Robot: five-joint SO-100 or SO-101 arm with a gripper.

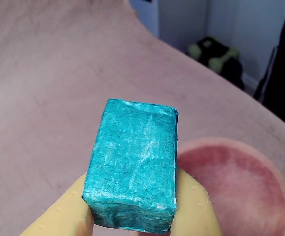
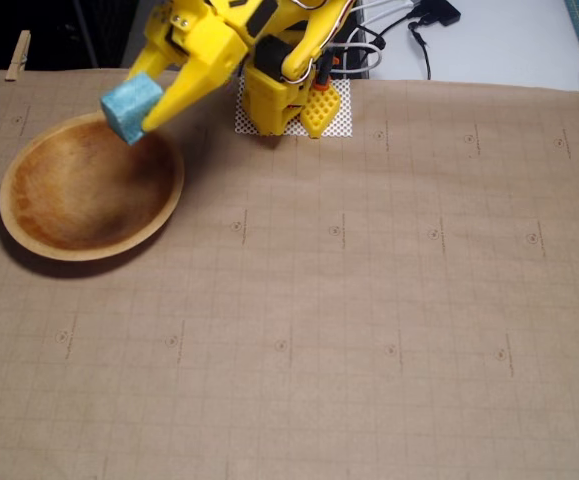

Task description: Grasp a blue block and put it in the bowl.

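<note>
Gripper (image 2: 139, 112) closed on blue block (image 2: 129, 107), yellow fingers (image 1: 66, 211) pressing both sides; block fully off table. Fixed view: block hangs over bowl (image 2: 29, 235) at its upper right rim, not centre. Wrist view: bowl lies below and right of block. Judgement: carry further inward over bowl before release; a drop here risks striking rim.

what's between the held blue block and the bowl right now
Nothing. In the fixed view the blue block, clamped in the gripper, hangs over the bowl rim.
</note>
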